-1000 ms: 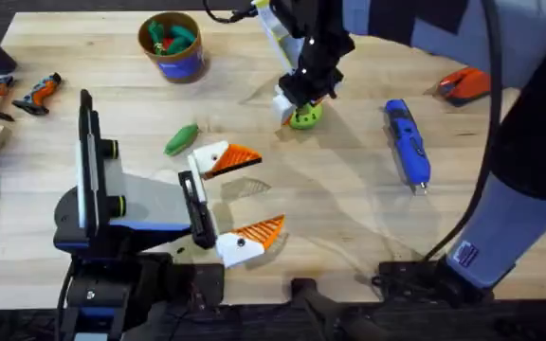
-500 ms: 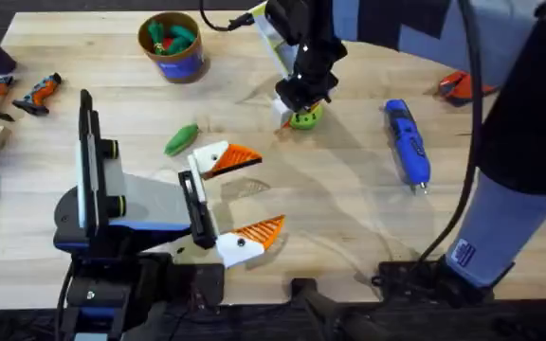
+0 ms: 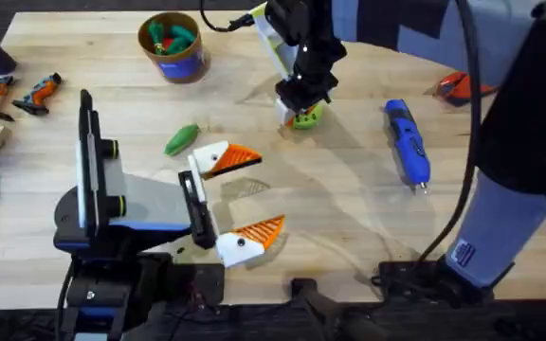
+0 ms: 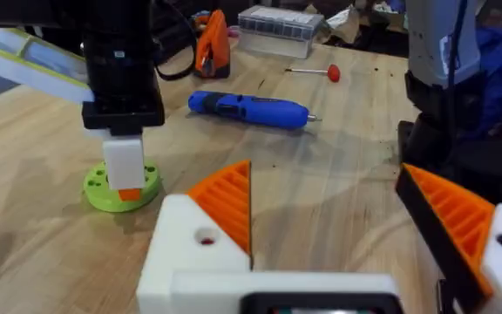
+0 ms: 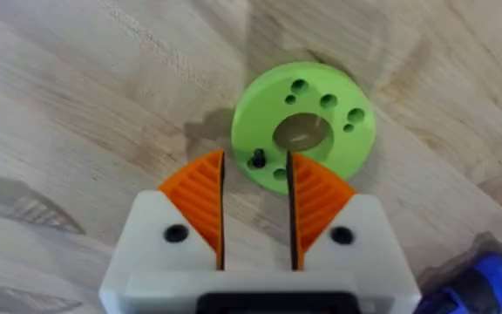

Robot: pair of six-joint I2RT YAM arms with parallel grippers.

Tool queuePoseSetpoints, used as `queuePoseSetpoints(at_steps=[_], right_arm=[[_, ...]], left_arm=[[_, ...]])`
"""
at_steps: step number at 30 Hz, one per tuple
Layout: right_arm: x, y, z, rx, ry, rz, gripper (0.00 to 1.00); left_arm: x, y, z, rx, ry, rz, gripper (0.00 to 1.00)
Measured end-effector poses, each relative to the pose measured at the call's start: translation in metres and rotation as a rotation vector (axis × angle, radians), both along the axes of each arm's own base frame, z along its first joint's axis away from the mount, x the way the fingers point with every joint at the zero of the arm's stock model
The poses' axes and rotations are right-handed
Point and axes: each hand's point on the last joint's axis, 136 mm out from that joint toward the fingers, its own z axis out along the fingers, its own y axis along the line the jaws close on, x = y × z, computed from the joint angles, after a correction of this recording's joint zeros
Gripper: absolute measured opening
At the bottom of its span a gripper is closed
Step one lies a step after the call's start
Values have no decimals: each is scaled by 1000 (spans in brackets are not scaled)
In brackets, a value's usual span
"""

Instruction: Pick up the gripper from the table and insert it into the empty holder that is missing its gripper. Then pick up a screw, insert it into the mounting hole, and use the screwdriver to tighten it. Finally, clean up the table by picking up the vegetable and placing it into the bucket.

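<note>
The right arm's white gripper with orange ribbed pads (image 5: pixel 256 214) is lowered over a lime-green round plastic disc with holes (image 3: pixel 305 116), seen above the centre of the overhead frame. In the right wrist view its fingers are held a narrow gap apart, astride a small black screw (image 5: pixel 257 160) seated in a hole near the disc's edge; whether the pads touch the screw cannot be told.

The left arm's gripper (image 3: pixel 245 197) is parked below the centre of the overhead frame, spread wide and grasping nothing. Both of its white fingers are fitted with orange ribbed wedges.

A small smooth green oblong toy vegetable (image 3: pixel 181 138) is seen lying on the pale wooden table (image 3: pixel 349 208), just left of the upper orange wedge. A small round bucket with a tan rim and dark blue band (image 3: pixel 172 46) is placed at the upper left, with green and red items inside. A fat blue cylindrical powered screwdriver (image 3: pixel 407 144) is laid at centre right, well apart from the disc, its metal bit pointed toward the lower edge.
</note>
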Motion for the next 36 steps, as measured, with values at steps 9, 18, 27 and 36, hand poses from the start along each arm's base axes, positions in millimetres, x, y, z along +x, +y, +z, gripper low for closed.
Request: queuePoseSetpoints(at_steps=[9, 18, 27, 36], right_arm=[[0, 0, 0, 0, 0, 0, 304], [1, 1, 0, 3, -5, 0, 200], [1, -2, 0, -14, -8, -2, 51], [2, -4, 0, -22, -13, -6, 7]], left_arm=[[0, 0, 0, 0, 0, 0, 986], [0, 0, 0, 0, 0, 0, 986], [0, 0, 0, 0, 0, 0, 986], [0, 0, 0, 0, 0, 0, 986]])
